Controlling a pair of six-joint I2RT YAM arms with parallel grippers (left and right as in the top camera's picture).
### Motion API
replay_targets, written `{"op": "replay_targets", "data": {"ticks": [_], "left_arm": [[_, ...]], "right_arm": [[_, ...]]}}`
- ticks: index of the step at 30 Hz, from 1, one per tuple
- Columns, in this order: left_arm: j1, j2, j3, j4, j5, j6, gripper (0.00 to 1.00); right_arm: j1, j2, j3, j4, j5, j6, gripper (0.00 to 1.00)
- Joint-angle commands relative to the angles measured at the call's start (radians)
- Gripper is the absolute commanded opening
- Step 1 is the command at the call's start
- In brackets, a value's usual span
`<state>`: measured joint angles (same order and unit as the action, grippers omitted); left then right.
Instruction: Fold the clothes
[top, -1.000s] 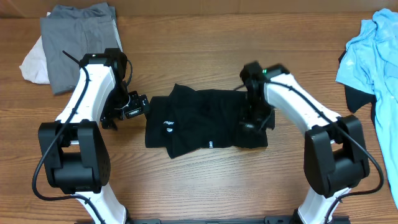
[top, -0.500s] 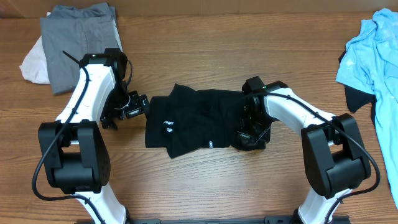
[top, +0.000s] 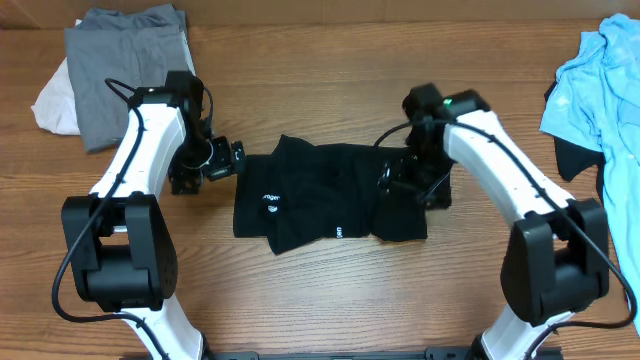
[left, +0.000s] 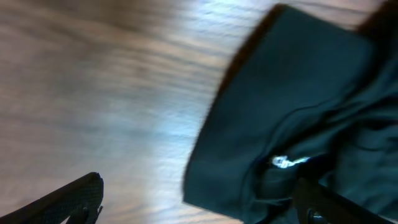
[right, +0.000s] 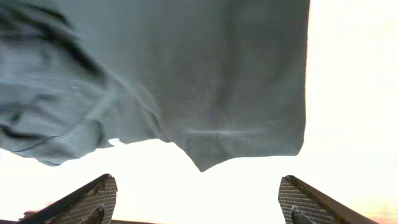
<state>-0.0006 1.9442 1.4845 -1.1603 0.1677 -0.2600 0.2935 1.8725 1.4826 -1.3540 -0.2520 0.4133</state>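
1. while the black shirt (top: 320, 200) lies crumpled in the middle of the bench (top: 330, 90), we hold nothing
2. left end effector (top: 222, 162) just beside its left edge, fingers apart
3. right end effector (top: 408, 186) over its right end, fingers apart

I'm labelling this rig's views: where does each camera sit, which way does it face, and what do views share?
Overhead: fixed above the table, facing straight down on the black shirt; left arm, right arm, left gripper and right gripper show.
Left wrist: on the left arm, facing down at the shirt's left edge; its two fingers show, apart.
Right wrist: on the right arm, facing down at a shirt edge over washed-out table; both fingers show.
Shared: all three see the black shirt.
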Motion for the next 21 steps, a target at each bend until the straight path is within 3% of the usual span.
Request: {"op": "replay_targets", "data": {"ticks": [1,6,12,17,21], "left_arm": [[-0.005,-0.002,-0.035,0.031,0.109,0.113,1.0],[0.047,-0.002,-0.043,0.049,0.091,0.126,1.0],[0.139,0.024,-0.043,0.042,0.158,0.182,1.0],[0.149,0.067,-0.043,0.029,0.278,0.28,1.0],[0.148,0.102,-0.043,0.029,0.297,0.282,1.0]], "right_arm": [[-0.003,-0.031,0.056,-0.006,0.019,-0.056,0.89],[-0.003,-0.031,0.055,0.004,0.02,-0.071,0.99],[-0.003,-0.031,0.055,0.029,0.019,-0.07,1.0],[-0.003,-0.031,0.055,0.051,0.019,-0.07,1.0],[-0.003,-0.031,0.055,0.051,0.02,-0.071,1.0]]}}
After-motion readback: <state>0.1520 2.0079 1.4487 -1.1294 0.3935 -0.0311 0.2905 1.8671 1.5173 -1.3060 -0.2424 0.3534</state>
